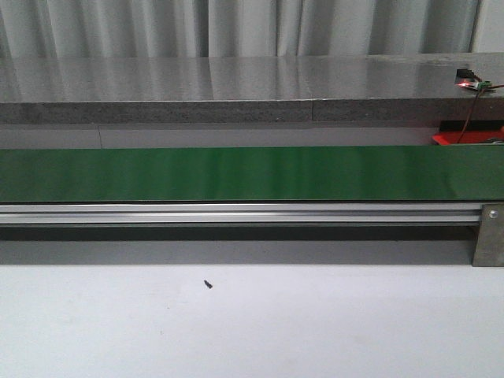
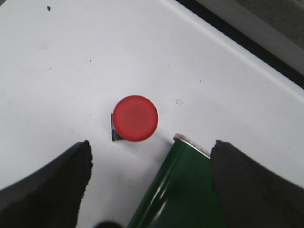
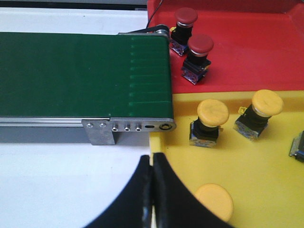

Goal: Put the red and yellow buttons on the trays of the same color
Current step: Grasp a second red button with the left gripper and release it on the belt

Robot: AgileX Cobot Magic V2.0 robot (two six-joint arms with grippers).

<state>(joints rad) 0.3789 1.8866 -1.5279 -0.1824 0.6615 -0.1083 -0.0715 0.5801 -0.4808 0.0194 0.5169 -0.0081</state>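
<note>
No buttons are showing in the front view: we are seeing only the bare green conveyor belt (image 1: 236,173) and, far right, a corner of the red tray (image 1: 465,135).

From the left wrist, our left pincer (image 2: 149,175) is hanging spread wide over a red button (image 2: 135,118) standing on the white worktop (image 2: 71,61) beside the belt's end. We are judging this the pick-up step; descending and centring come next.

From the right wrist, our right pincer (image 3: 152,190) is pressed closed, holding nothing, above the yellow tray (image 3: 266,166), which is carrying yellow buttons (image 3: 212,114).
</note>
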